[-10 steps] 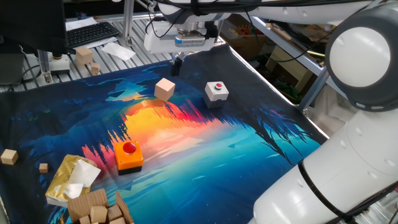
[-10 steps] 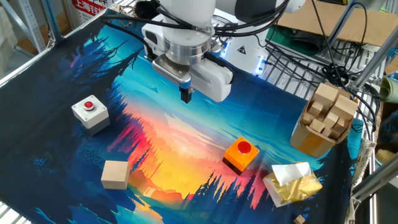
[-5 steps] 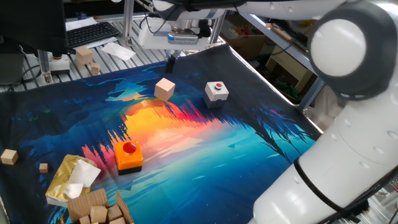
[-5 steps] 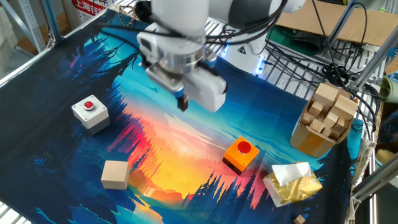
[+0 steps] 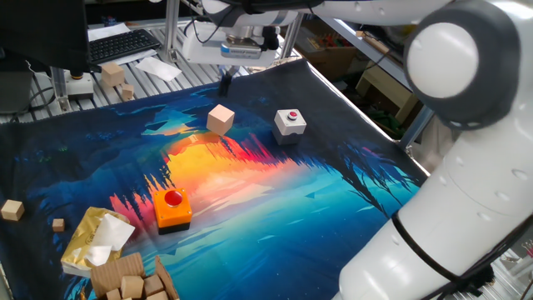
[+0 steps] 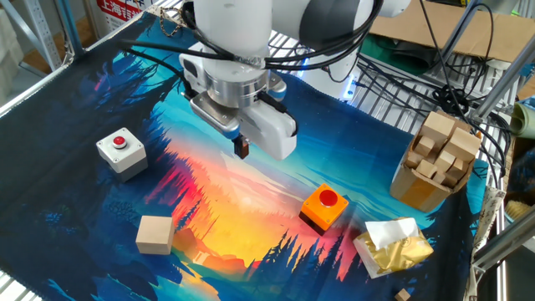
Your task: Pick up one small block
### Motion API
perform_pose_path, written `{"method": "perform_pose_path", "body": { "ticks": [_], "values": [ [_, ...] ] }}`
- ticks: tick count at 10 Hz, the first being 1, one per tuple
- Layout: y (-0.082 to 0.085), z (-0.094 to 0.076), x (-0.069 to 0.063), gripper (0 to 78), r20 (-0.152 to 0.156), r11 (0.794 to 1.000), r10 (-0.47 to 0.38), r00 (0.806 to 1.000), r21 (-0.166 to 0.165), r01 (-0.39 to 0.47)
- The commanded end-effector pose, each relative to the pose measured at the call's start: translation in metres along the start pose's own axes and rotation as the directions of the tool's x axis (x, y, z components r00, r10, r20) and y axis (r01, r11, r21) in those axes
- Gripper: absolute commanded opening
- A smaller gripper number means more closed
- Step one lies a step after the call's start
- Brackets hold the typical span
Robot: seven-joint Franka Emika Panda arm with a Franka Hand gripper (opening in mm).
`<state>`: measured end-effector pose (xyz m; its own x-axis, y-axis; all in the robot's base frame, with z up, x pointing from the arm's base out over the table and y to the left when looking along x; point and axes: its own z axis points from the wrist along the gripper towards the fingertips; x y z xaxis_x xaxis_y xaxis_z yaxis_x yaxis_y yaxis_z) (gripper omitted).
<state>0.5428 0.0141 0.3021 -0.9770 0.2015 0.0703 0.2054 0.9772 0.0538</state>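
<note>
The small block [image 5: 221,118] is a plain pale tan wooden cube resting on the colourful mat; it also shows in the other fixed view [image 6: 155,233]. My gripper [image 5: 223,83] hangs above the mat, beyond the block and apart from it. In the other fixed view the gripper [image 6: 242,149] is up and to the right of the block. Its dark fingers are together and hold nothing.
A white box with a red button [image 5: 290,122] stands right of the block. An orange box with a red button [image 5: 172,208], a yellow packet [image 5: 96,239] and a cardboard box of wooden blocks [image 5: 125,279] are near the front left. Tiny cubes [image 5: 12,209] lie at the left edge.
The gripper has moved across the mat towards the side where the small block lies, still shut and empty. The block and both button boxes have not moved.
</note>
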Motion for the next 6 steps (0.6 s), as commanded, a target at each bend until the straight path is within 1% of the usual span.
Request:
{"method": "perform_pose_path", "body": {
  "ticks": [1,2,3,5,6],
  "values": [
    [-0.003,0.007,-0.022,0.0,0.011,1.0,-0.012,1.0,0.006,0.012],
    [-0.003,0.007,-0.022,0.0,0.011,1.0,-0.012,1.0,0.006,0.012],
    [-0.012,0.012,-0.036,0.0,0.022,0.999,-0.035,0.999,0.01,0.035],
    [-0.018,0.015,-0.049,0.0,0.027,0.999,-0.045,0.999,0.014,0.045],
    [-0.021,0.017,-0.053,0.0,0.026,0.999,-0.051,0.998,0.013,0.05]
  ]
}}
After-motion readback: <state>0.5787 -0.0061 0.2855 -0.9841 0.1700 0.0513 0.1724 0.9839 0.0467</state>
